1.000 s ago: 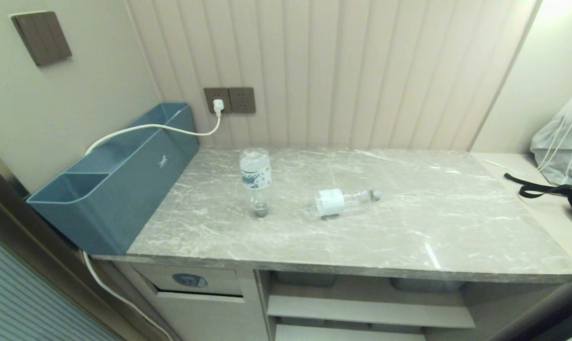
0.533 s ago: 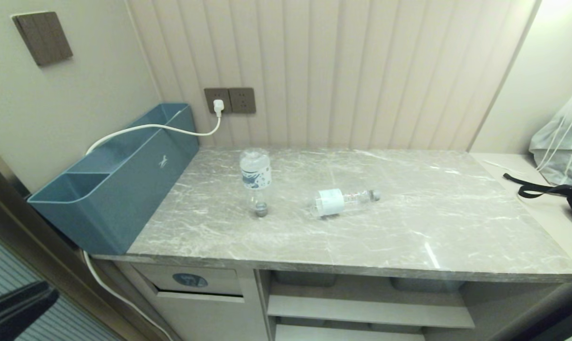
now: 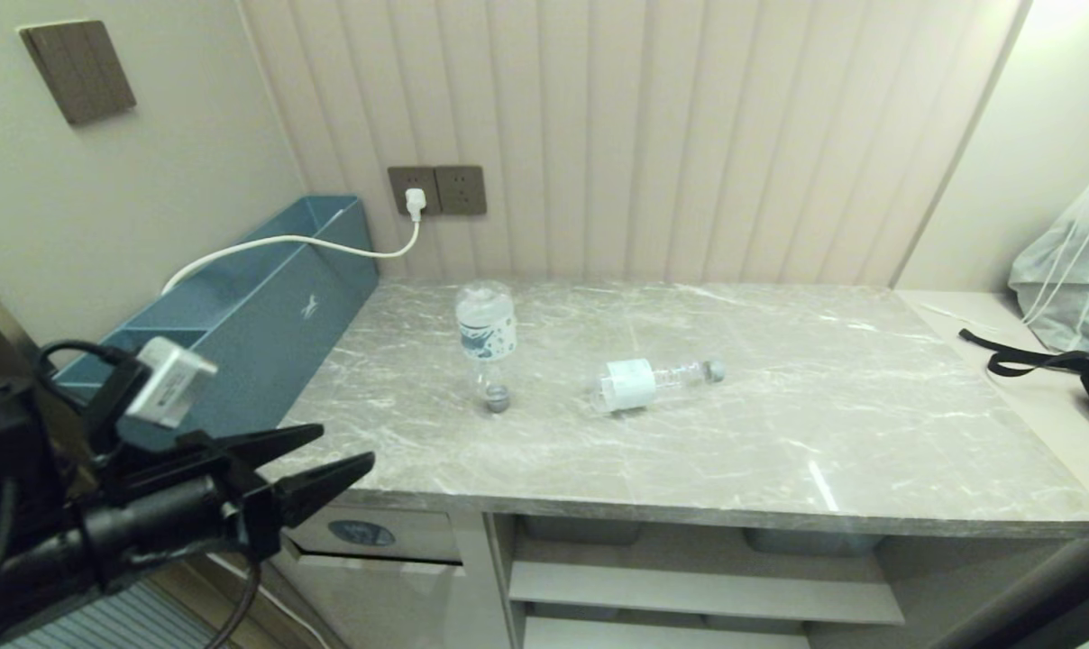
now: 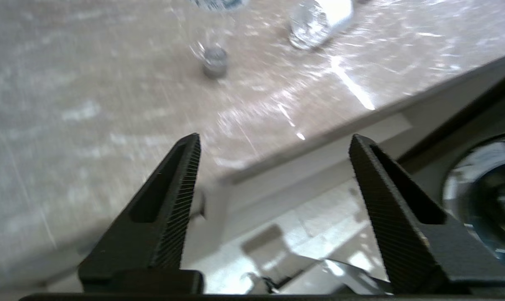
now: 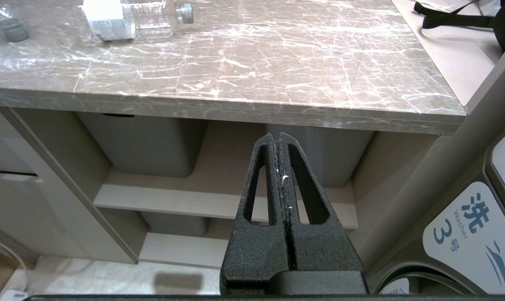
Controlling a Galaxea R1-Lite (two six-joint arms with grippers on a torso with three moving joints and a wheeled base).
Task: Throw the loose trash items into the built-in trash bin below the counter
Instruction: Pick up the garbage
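On the marble surface (image 3: pixel 779 433) both bottles are seen, the blue-labelled bottle (image 3: pixel 486 338) and the white-labelled bottle (image 3: pixel 653 380), so nothing is binned. The left gripper (image 3: pixel 333 460) is held spread, empty, above the bin flap (image 3: pixel 364 534); the right gripper (image 5: pixel 281 144) is pressed together below the surface.

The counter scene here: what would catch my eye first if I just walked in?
Probably the two clear bottles on the marble counter: the blue-labelled bottle with its cap toward the front edge, the white-labelled bottle lying beside it. Then the black left gripper, fingers apart and empty, at the counter's front left corner by the blue-teal box.
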